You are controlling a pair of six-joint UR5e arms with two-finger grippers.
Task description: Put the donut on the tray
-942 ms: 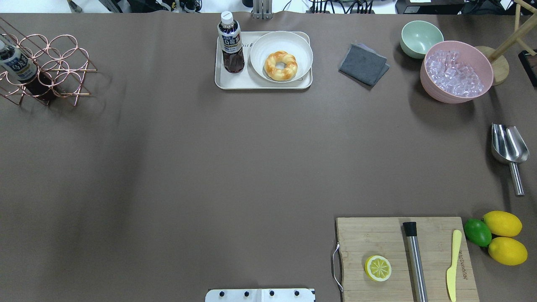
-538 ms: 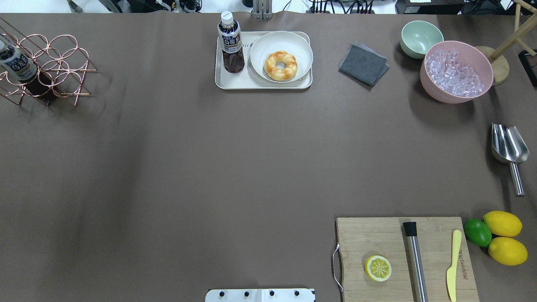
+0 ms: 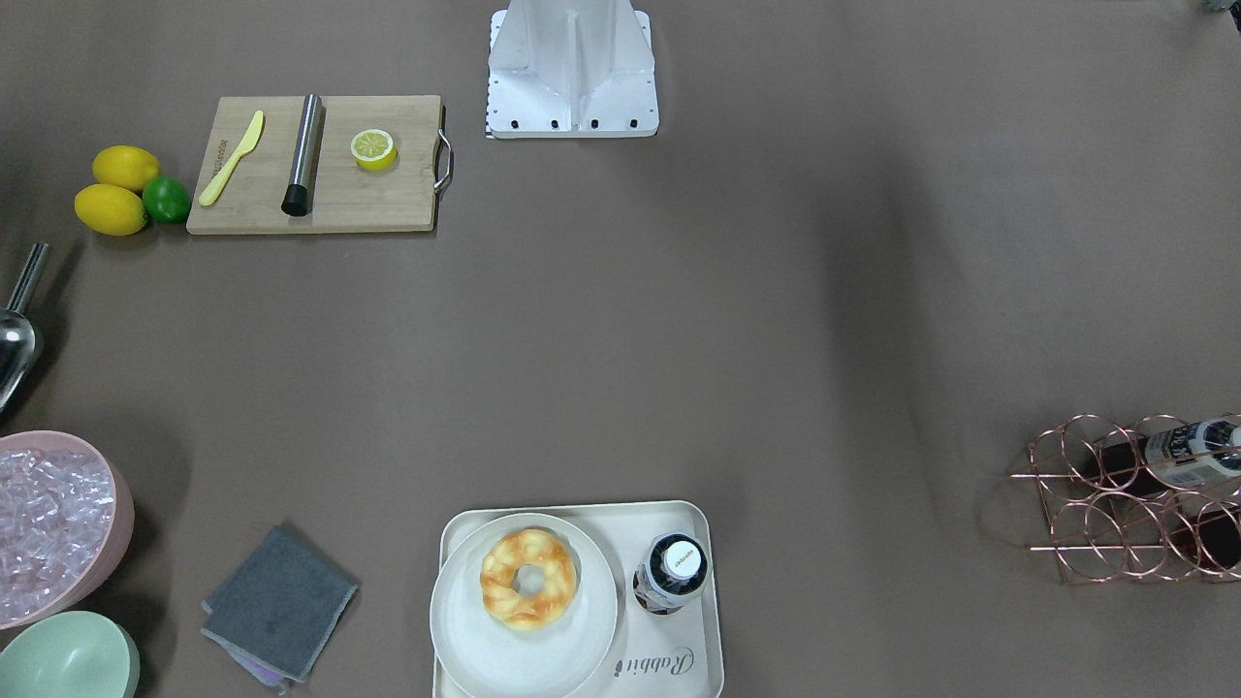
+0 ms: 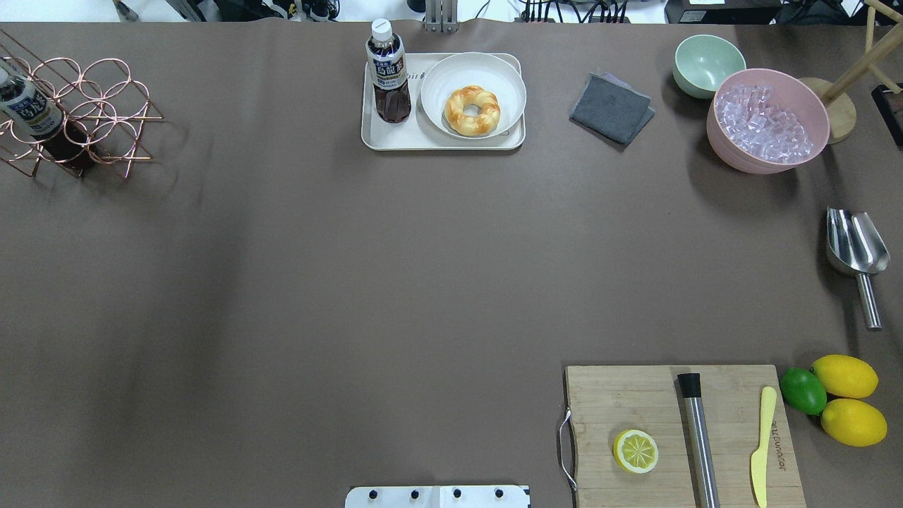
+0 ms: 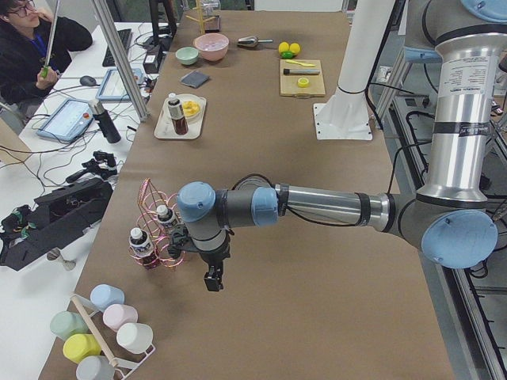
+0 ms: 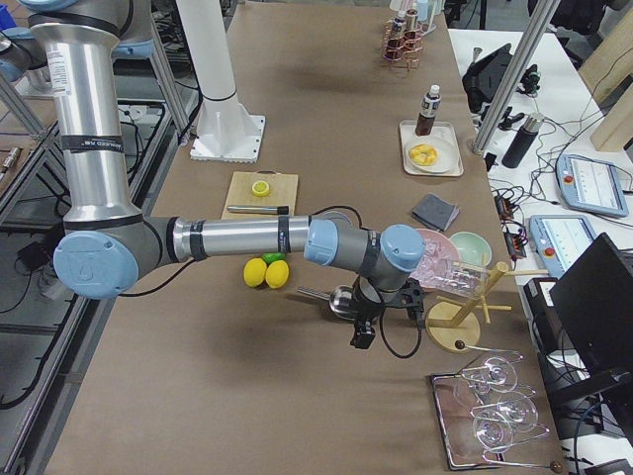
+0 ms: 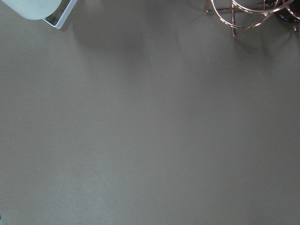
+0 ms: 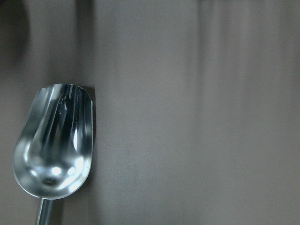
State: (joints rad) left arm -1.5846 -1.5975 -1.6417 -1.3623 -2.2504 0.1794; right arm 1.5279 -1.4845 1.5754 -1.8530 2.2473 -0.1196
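Finding: nothing has changed over the past second; in the overhead view every item lies exactly where it lay, and neither of my arms enters that view. The donut [image 4: 472, 110] rests flat in the round white plate [image 4: 497, 74]; that plate sits on the tray [image 4: 395, 141] at the far edge of the table, beside an upright bottle [image 4: 388, 74] on the same tray; the donut touches the plate only, not the tray's own surface. My left pincer [image 5: 212, 279] hangs above the table near the wire rack [image 5: 157, 229], well apart from the tray; it shows in a side view alone, so I cannot tell whether its fingers are spread or pressed together. My right pincer [image 6: 360, 334] hangs over the scoop [image 8: 54, 140] at the opposite end; same limitation, state cannot be told. Assessment: stillness with both arms parked wide suggests either that the placement is finished, the tray carrying the donut by way of the plate, or that the reach has not begun; if a transfer to bare tray is meant, free room there looks scant
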